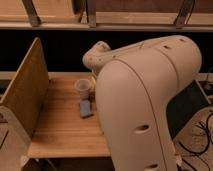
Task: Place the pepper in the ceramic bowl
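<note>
My arm's large cream housing [145, 100] fills the middle and right of the camera view, and its far joint [97, 52] reaches over the back of the wooden table [55, 125]. The gripper is hidden behind the arm, out of sight. The orange-red ceramic bowl and the pepper are both hidden or out of view. On the table I see only a small pale translucent cup [83, 87] and a flat blue-grey object [86, 108] lying just in front of it.
A tall wooden side panel [25, 95] walls the table's left edge. A dark panel [192, 107] stands at the right, mostly behind the arm. A shelf rail [55, 24] runs along the back above a dark gap. Cables [202, 135] lie on the floor at the right.
</note>
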{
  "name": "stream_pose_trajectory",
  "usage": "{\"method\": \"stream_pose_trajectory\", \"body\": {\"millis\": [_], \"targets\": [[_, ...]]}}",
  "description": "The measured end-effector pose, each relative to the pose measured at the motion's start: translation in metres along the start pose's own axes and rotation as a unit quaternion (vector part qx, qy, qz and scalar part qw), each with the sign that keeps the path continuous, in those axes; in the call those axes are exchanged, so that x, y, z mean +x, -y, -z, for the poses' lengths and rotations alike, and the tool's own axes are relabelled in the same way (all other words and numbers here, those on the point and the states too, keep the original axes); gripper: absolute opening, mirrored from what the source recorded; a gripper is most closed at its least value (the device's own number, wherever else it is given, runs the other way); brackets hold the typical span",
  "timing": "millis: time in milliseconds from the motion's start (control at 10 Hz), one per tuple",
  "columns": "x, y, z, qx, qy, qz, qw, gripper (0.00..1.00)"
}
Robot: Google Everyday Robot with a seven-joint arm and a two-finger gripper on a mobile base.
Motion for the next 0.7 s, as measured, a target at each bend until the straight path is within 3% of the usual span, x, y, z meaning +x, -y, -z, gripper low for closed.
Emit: {"method": "stream_pose_trajectory", "body": {"millis": [200,400,500,700], "targets": [[-0.003,-0.001,0.000,-0.002,0.003,0.000,1.0000,0.80],[-0.009,-0.005,-0.008,-0.019,-0.002,-0.011,0.9997,0.80],[-0.003,-0.007,-0.021,-0.033,-0.022,-0.025,0.9989,0.80],[0.034,0.013,-0.037,-0.038,-0.076,-0.059,0.9947,0.80]]}}
